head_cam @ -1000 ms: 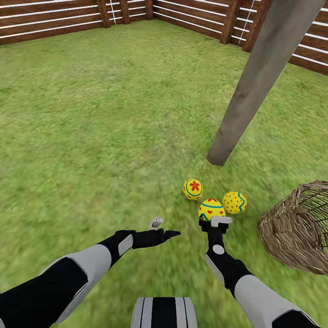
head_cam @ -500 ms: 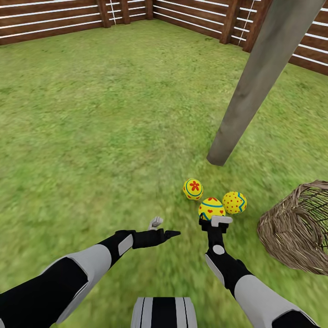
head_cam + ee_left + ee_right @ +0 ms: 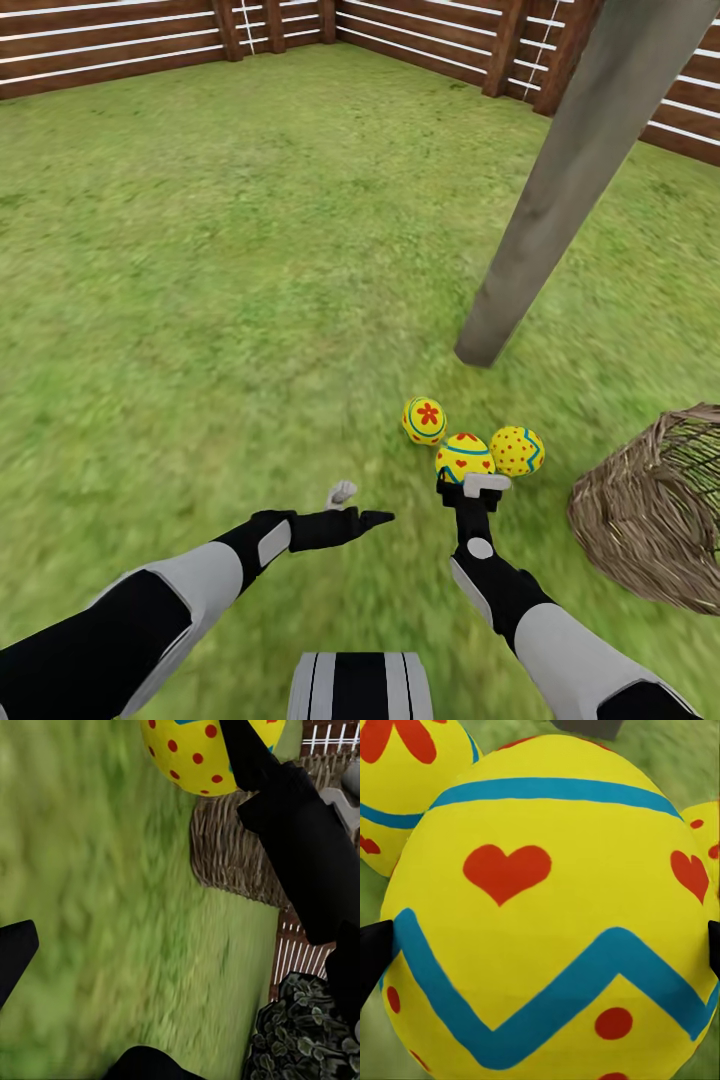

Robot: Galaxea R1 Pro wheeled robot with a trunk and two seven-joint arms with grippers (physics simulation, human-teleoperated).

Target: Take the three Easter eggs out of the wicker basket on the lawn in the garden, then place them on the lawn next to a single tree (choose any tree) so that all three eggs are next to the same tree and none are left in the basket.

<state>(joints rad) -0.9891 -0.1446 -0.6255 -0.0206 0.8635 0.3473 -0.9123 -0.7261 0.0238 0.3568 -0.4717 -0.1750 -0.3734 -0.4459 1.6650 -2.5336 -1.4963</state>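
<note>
three easter eggs lie on the lawn (image 3: 200, 250) close to the foot of the tree (image 3: 560, 190), clustered together: the flower egg (image 3: 424, 420) nearest the trunk, the dotted egg (image 3: 517, 450) towards the wicker basket (image 3: 650, 520), and the heart egg (image 3: 463, 457) just in front of them. the right tool (image 3: 473, 485) sits at the heart egg, and from the right wrist its dark fingertips (image 3: 371, 952) show at either side of that egg (whether they press on it or merely flank it i cannot tell). the left tool (image 3: 355, 505) hangs low over bare grass, its fingers spread wide with nothing between them. the basket stands upright, well apart from the trunk. a slatted wooden fence (image 3: 120, 45) rings the grass.
</note>
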